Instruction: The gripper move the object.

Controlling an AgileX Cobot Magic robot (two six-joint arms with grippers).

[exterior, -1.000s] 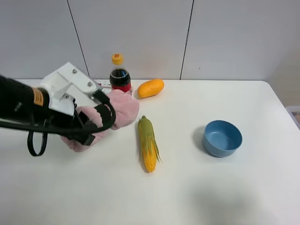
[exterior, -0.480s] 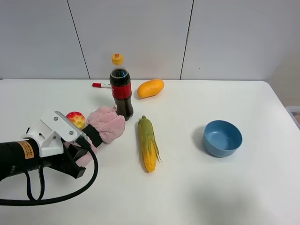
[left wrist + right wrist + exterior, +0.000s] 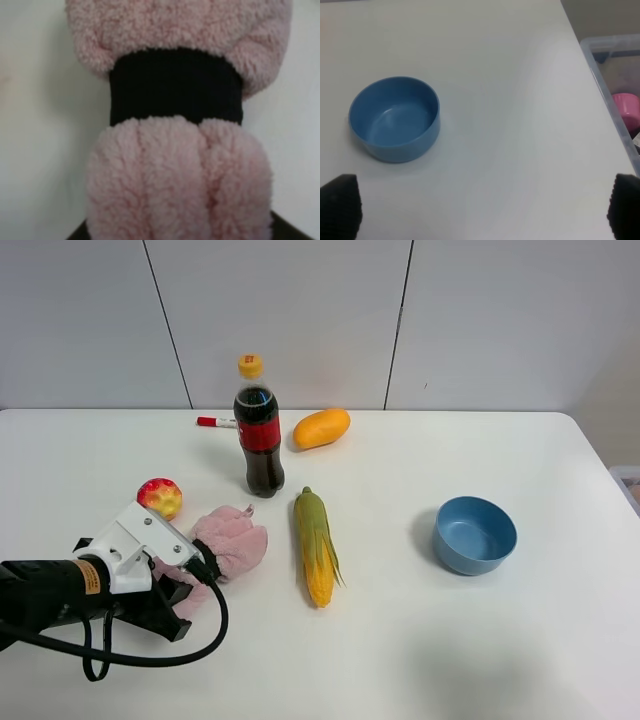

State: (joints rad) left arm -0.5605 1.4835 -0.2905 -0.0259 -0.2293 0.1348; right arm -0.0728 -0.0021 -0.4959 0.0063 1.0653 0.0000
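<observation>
Left gripper [image 3: 200, 568] is clamping a pink plush toy [image 3: 233, 540] between its jaws, low on the desk [image 3: 450, 650]; steering clear of the corn [image 3: 316, 540] just beyond seems wise. Right gripper [image 3: 482, 207] is idling, jaws gaping and empty.

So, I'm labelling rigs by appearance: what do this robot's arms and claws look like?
The left arm is black, with a white angular housing at the wrist, an orange label with dark print, and a black cable looping beneath. The right claw's fingertips are black.
</observation>
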